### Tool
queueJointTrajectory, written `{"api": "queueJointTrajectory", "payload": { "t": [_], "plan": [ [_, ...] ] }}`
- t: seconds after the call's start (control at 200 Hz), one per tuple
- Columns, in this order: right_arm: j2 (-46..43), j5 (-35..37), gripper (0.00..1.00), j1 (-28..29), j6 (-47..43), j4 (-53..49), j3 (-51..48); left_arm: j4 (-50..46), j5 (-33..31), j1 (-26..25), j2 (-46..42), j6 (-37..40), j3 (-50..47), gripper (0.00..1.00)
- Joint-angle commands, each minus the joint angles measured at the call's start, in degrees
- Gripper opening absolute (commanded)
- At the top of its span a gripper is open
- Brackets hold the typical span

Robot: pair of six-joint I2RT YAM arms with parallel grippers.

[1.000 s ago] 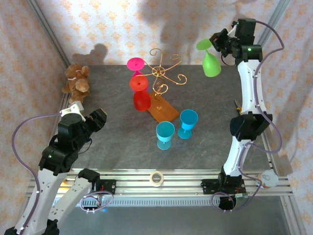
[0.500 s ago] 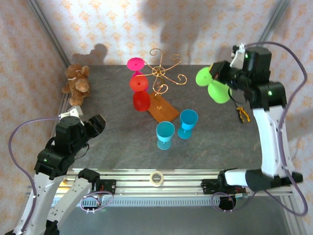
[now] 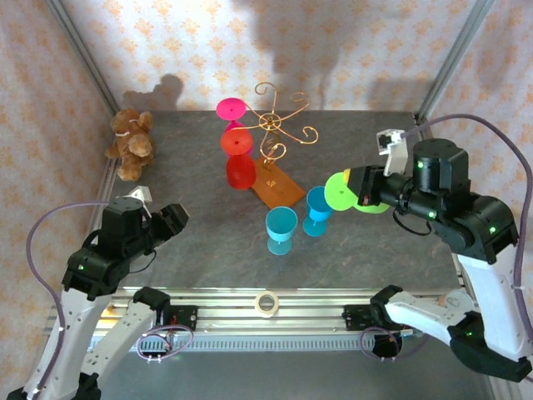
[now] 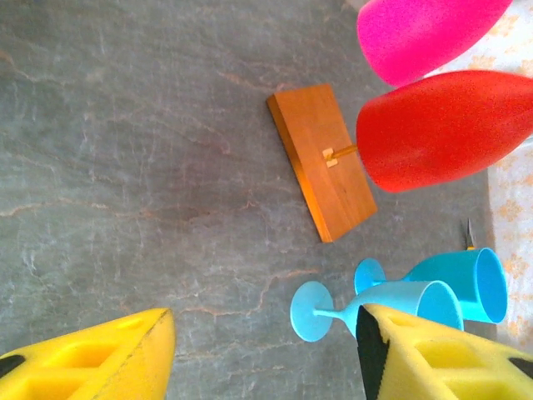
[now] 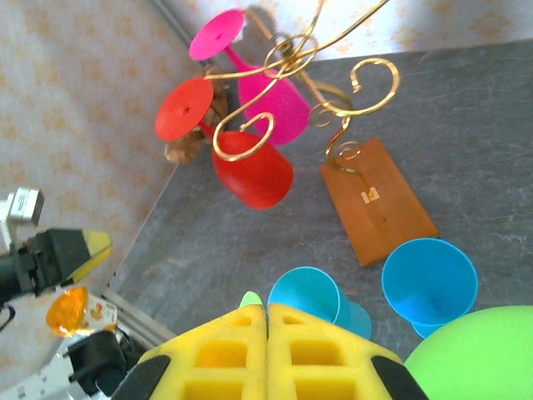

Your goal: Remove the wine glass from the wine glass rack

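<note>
Grey stone-look bench (image 3: 191,242), patterned wallpaper walls (image 3: 166,42); green wine glass (image 3: 340,190) is off the rack and in the right pincer (image 5: 266,317).
Wine glass rack (image 3: 279,133) stands rear-centre. Pink wine glass (image 3: 231,108) and red wine glass (image 3: 240,167) hang upside down from its scroll arms. Two blue wine glasses (image 3: 281,227) stand upright, empty, just in front of its wooden base. Teddy bear (image 3: 129,146) sits rear left. Right arm is raised, pincer clamped tight on the green stem, glass held sideways in the air beside the blue ones. Left pincer (image 4: 265,321) is front-left, part open, empty.

no readable text, no labels, no numbers
</note>
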Motion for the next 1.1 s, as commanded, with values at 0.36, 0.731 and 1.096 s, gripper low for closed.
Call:
{"api": "queueJointTrajectory", "payload": {
  "t": [0.36,0.731,1.096],
  "plan": [
    [15.8,21.1,0.00,34.9,-8.3,6.5,8.0,-5.3,2.6,0.6,-6.0,-5.1,-5.3,0.58],
    [23.5,33.1,0.00,49.7,-20.7,18.1,2.1,0.1,10.3,0.6,-19.0,-14.7,-17.1,0.60],
    [25.6,45.4,0.00,56.0,-30.1,35.5,-11.6,9.0,18.9,0.6,-21.4,-23.6,-19.8,0.60]
  ]
}}
